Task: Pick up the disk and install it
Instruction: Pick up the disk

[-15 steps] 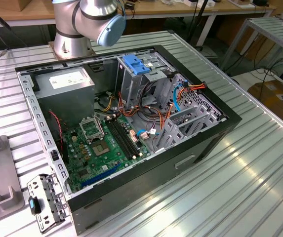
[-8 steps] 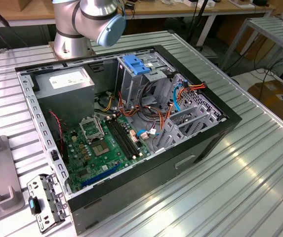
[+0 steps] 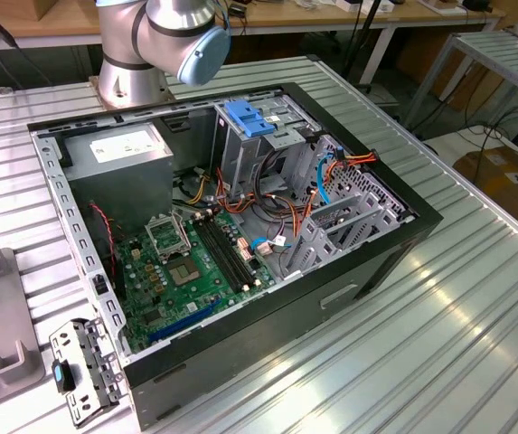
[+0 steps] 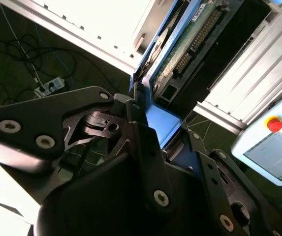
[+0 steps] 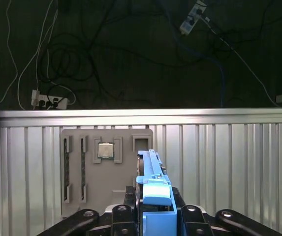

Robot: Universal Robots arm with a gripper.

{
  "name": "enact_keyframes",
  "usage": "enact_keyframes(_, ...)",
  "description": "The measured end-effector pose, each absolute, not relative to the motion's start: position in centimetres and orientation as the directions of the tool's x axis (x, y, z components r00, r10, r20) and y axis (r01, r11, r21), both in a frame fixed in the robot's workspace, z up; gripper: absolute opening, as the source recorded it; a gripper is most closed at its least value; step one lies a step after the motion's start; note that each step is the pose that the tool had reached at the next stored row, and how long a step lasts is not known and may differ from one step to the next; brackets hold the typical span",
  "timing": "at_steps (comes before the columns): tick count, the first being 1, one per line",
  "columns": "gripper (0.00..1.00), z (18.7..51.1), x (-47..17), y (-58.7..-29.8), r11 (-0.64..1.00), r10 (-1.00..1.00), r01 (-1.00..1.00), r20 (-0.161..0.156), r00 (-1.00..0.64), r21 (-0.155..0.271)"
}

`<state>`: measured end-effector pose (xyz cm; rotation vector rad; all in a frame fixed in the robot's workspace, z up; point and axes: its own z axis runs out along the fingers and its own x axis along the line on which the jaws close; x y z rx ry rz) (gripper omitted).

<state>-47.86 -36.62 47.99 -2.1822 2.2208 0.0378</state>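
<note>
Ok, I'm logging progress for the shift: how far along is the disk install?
Done: the pickup, it seems. In hand: the gripper is shut on the disk, held over the ribbed table by the gray fixture. Left: the install itself, since the disk is not yet in the open computer case seen in the exterior view.

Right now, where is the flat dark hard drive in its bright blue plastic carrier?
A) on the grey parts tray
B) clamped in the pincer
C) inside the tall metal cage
B: the first wrist view shows the hard drive gripped between the sides of the black pincer.
</note>
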Motion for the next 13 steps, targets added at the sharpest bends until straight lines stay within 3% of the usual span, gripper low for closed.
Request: enact_keyframes(13, 0.37, 50.9, -47.8, -36.6, 0.018, -0.999, -1.000, -0.037, -0.017, -0.002)
